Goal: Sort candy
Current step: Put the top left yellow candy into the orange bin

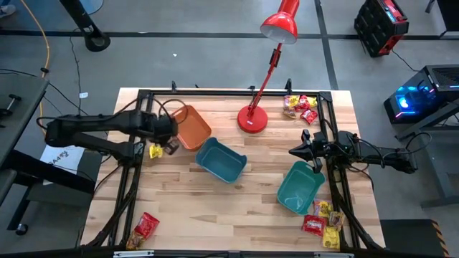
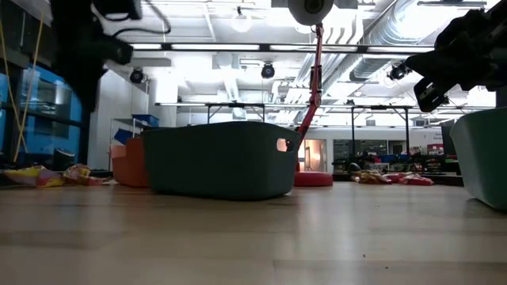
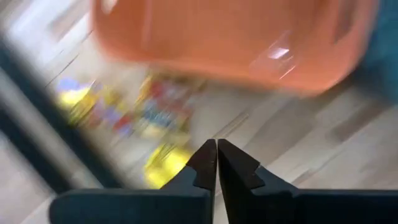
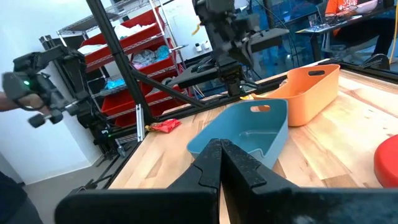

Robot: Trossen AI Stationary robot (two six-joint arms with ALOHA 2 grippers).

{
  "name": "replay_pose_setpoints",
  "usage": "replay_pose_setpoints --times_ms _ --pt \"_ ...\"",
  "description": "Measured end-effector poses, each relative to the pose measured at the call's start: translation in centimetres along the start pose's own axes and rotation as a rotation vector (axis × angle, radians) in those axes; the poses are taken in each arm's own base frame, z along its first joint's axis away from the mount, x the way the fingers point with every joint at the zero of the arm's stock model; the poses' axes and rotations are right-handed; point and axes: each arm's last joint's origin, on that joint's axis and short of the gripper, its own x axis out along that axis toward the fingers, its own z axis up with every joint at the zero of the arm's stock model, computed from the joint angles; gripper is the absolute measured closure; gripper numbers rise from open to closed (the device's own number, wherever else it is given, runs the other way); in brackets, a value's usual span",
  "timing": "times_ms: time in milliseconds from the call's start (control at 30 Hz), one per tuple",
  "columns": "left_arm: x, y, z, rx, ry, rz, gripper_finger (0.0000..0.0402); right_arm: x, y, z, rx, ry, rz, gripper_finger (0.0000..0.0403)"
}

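Candy lies in small heaps of shiny red and yellow packets: at the far right corner (image 1: 300, 107), at the near right corner (image 1: 323, 223) and at the near left (image 1: 143, 229). Several packets, yellow and mixed colours, lie on the wood beside the orange bin (image 1: 192, 127). My left gripper (image 1: 171, 145) hovers by that bin, shut, with nothing between its fingers (image 3: 216, 152); yellow candy (image 3: 163, 167) shows blurred below its tips. My right gripper (image 1: 297, 152) is shut and empty (image 4: 219, 146), above the table beside the right teal bin (image 1: 300, 188).
A second teal bin (image 1: 221, 159) stands mid-table, next to the orange one. A red desk lamp has its base (image 1: 252, 119) at the far middle, with its head reaching beyond the far edge. A black frame (image 1: 215, 93) borders the table. Bare wood lies along the near middle.
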Motion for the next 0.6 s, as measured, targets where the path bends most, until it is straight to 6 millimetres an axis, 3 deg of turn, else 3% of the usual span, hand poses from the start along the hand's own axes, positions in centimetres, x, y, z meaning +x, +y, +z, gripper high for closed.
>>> replay_pose_setpoints --times_ms 300,467,600 --pt "5.6 0.0 -3.5 -0.107 0.253 0.001 0.0277 0.0 0.0 0.0 0.0 0.0 0.0 0.0402" --pt "7.3 -0.2 -3.7 -0.18 0.2 0.038 0.0234 0.0 0.0 0.0 0.0 0.0 0.001 0.0402" --pt "8.0 -0.2 -3.6 -0.201 0.175 0.085 0.0222 0.0 0.0 0.0 0.0 0.0 0.0 0.0402"
